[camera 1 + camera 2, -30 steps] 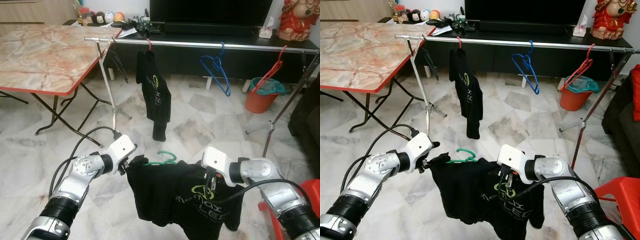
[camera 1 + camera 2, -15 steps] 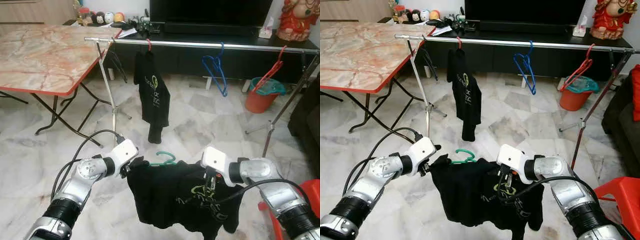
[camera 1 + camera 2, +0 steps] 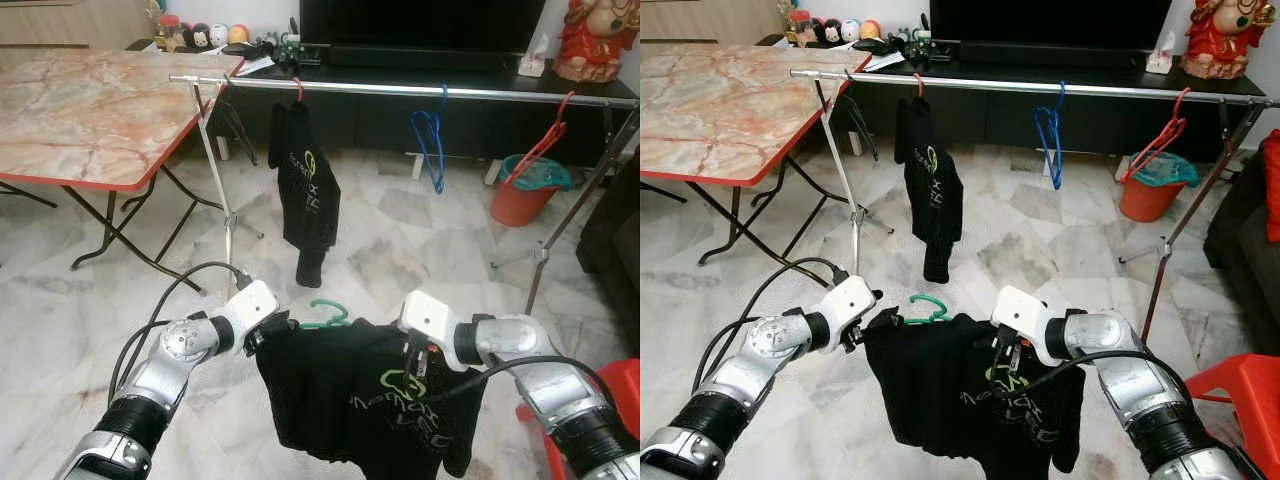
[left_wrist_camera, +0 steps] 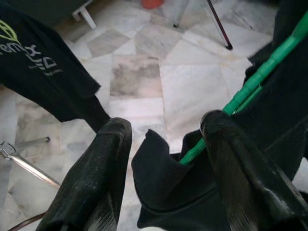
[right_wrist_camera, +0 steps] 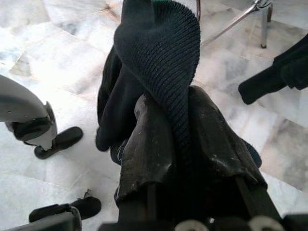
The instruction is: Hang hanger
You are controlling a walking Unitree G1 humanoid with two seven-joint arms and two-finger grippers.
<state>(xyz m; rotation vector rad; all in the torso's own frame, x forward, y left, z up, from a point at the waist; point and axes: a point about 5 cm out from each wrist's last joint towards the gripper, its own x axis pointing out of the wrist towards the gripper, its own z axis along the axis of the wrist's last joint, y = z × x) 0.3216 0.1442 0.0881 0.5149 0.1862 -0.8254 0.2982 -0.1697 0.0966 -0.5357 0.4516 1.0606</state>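
A black T-shirt (image 3: 365, 400) with a green logo hangs on a green hanger (image 3: 325, 318), low in front of me between both arms. My right gripper (image 3: 417, 358) is shut on a fold of the shirt; the right wrist view has knit cloth (image 5: 163, 57) pinched between its fingers. My left gripper (image 3: 262, 335) is at the shirt's other shoulder. In the left wrist view its fingers (image 4: 96, 183) stand apart, with the hanger's end (image 4: 240, 91) and bunched cloth between them. The silver clothes rail (image 3: 400, 90) runs across farther ahead.
On the rail hang another black shirt (image 3: 308, 190) on a red hanger, a blue hanger (image 3: 432, 140) and a red hanger (image 3: 540, 140). A marble-top folding table (image 3: 90, 110) stands left. An orange bucket (image 3: 520, 195) and a red seat (image 3: 625, 385) are right.
My left gripper has barely moved. The held shirt has swayed a little, and the blue hanger on the rail has swung.
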